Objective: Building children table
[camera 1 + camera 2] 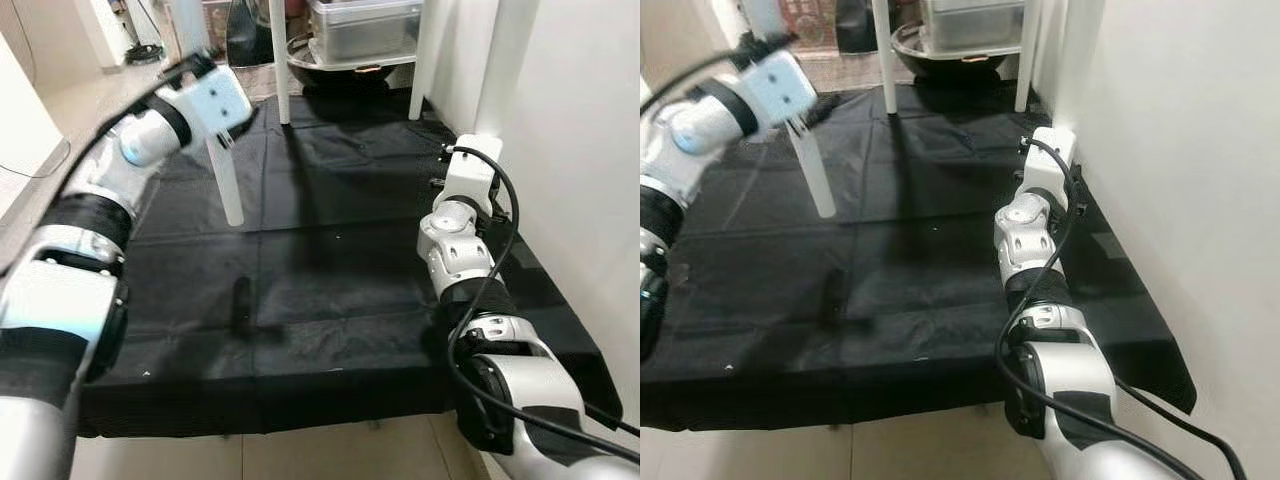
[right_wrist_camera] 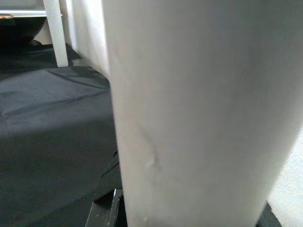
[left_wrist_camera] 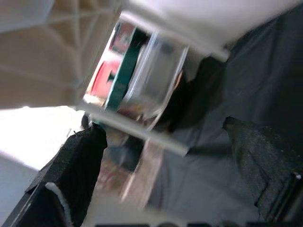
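Observation:
A white table leg (image 1: 228,185) stands tilted on the black cloth (image 1: 330,250) at the left. My left gripper (image 3: 163,130) is raised near that leg's top, open, with nothing between its black fingers (image 3: 75,165). It looks toward a ribbed white underside (image 3: 42,52). At the right, by the wall, stands a second white leg (image 1: 503,70). My right gripper (image 2: 184,213) is shut on it, and this leg (image 2: 199,104) lies between the fingers. A small dark oblong shadow (image 1: 240,300) lies on the cloth near the middle.
A white rack (image 1: 281,60) at the back holds a clear plastic box (image 1: 365,25) above a dark bowl (image 1: 335,62). A white wall (image 1: 590,150) runs along the right side. The cloth's front edge (image 1: 300,405) meets a tiled floor (image 1: 300,455).

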### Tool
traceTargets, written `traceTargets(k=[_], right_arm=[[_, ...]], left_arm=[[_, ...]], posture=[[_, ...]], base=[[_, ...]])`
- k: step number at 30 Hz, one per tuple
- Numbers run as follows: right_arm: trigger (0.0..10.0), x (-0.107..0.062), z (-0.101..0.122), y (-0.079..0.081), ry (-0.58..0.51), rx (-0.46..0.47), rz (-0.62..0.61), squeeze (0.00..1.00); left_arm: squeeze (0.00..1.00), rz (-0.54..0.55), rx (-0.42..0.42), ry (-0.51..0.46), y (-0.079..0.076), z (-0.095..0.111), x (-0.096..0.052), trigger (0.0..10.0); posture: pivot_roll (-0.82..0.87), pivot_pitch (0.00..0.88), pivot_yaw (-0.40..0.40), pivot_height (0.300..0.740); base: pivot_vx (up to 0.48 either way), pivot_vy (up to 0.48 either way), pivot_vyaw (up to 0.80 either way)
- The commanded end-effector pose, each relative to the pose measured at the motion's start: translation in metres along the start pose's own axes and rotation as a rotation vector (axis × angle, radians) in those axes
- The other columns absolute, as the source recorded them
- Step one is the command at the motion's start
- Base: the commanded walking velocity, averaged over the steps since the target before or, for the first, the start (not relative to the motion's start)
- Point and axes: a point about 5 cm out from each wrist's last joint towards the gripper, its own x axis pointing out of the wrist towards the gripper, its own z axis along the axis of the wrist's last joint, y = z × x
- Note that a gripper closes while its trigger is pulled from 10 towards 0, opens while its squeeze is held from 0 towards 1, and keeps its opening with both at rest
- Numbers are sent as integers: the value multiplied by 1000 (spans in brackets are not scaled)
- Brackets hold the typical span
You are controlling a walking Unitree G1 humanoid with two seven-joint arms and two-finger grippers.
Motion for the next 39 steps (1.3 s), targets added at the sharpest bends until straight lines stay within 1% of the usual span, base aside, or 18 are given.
traceTargets(k=[1, 4, 6, 8, 9, 10, 12, 13, 14, 15, 16, 23, 24, 26, 27, 32, 36, 39], right_arm=[[0, -11, -51, 7, 213, -111, 53, 0], [0, -11, -52, 7, 212, -113, 48, 0], [0, -14, -56, 7, 227, -109, 55, 0], [0, -14, -56, 7, 227, -109, 55, 0], [0, -16, -61, 8, 258, -90, 65, 0], [10000, -19, -68, 9, 294, -62, 89, 0], [10000, -19, -68, 9, 294, -62, 89, 0], [10000, -22, -74, 12, 331, -39, 124, 0], [10000, -22, -74, 12, 331, -39, 124, 0], [10000, -25, -78, 13, 349, -27, 147, 0], [10000, -26, -79, 14, 352, -17, 159, 1000], [10000, -26, -78, 15, 341, -24, 170, 1000], [10000, -27, -78, 16, 338, -31, 178, 957], [10000, -27, -78, 16, 338, -31, 178, 957], [10000, -28, -78, 16, 333, -37, 180, 0], [10000, -31, -74, 10, 275, -10, 200, 0], [10000, -43, -68, 1, 172, 70, 245, 0], [10000, -49, -68, -3, 135, 70, 270, 0]], left_arm=[[0, -17, -40, -44, -14, 1, -2, 10000], [0, -19, -54, -52, -20, 1, -2, 10000], [0, -15, -115, -59, -36, -1, -5, 10000], [0, -15, -115, -59, -36, -1, -5, 10000], [0, -21, -156, -60, -49, -3, -8, 10000], [0, -34, -201, -58, -67, -5, -13, 10000], [0, -34, -201, -58, -67, -5, -13, 10000], [0, -50, -231, -59, -81, -6, -20, 10000], [0, -50, -231, -59, -81, -6, -20, 10000], [0, -56, -252, -53, -91, -8, -25, 10000], [0, -58, -265, -48, -97, -9, -28, 10000], [0, -47, -304, -37, -105, -9, -33, 10000], [0, -48, -314, -34, -108, -8, -36, 10000], [0, -48, -314, -34, -108, -8, -36, 10000], [0, -50, -318, -36, -112, -7, -38, 10000], [0, -24, -370, -17, -121, -6, -49, 10000], [0, 33, -458, 16, -133, -1, -68, 10000], [0, 49, -471, 27, -137, 1, -75, 10000]], posture=[[158, 116, 30, 740], [157, 117, 31, 740], [156, 117, 31, 740], [156, 117, 31, 740], [154, 116, 31, 740], [151, 117, 31, 740], [151, 117, 31, 740], [149, 118, 28, 740], [149, 118, 28, 740], [149, 118, 29, 740], [152, 116, 27, 740], [151, 113, 25, 740], [151, 113, 25, 740], [151, 113, 25, 740], [151, 113, 24, 740], [146, 110, 25, 740], [137, 106, 24, 740], [133, 100, 21, 740]], base=[[0, 0, 0], [0, 0, 0], [0, 0, 0], [0, 0, 0], [0, 0, 0], [0, 0, 0], [0, 0, 0], [0, 0, 0], [0, 0, 0], [0, 0, 0], [0, 0, 0], [0, 0, 0], [0, 0, 0], [0, 0, 0], [0, 0, 0], [0, 0, 0], [0, 0, 0], [0, 0, 0]])
